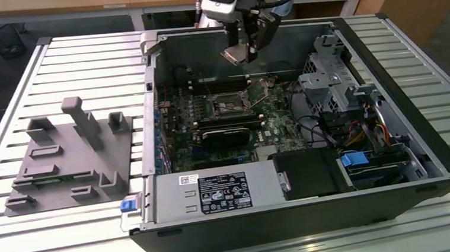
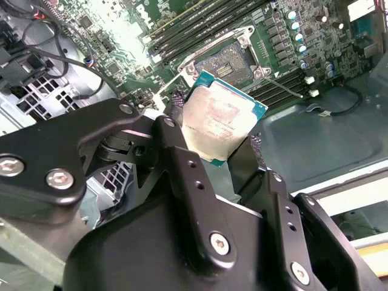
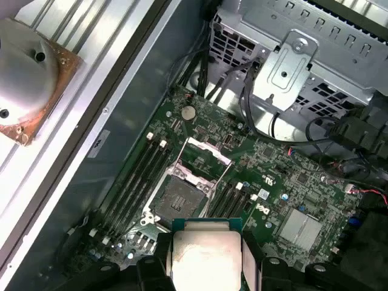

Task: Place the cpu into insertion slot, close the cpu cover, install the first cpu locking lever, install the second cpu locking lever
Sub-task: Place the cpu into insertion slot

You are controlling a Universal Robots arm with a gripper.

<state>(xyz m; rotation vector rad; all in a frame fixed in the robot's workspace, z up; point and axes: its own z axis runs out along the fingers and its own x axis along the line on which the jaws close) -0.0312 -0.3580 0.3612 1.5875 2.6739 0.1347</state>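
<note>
The black gripper (image 1: 245, 52), fingers pinching the small flat square silver-topped cpu (image 2: 221, 118) by opposite edges, hangs high over the dark, silver-rimmed square insertion slot (image 3: 179, 200), whose thin metal cpu cover (image 3: 204, 159) stands open; the cpu should probably go down level and squared to it

Even, bright light falls from above in the exterior view: the slatted tabletop (image 1: 70, 59) gleams pale, while the inside of the computer case (image 1: 204, 62) lies in shadow. In the second wrist view, glare bleaches part of the circuit board (image 2: 115, 36) to white, and the tool (image 2: 215, 127), close to the lens, reads as dark. The metal top of the cpu (image 2: 221, 115) shines pale and washed-out in both wrist views.
</note>
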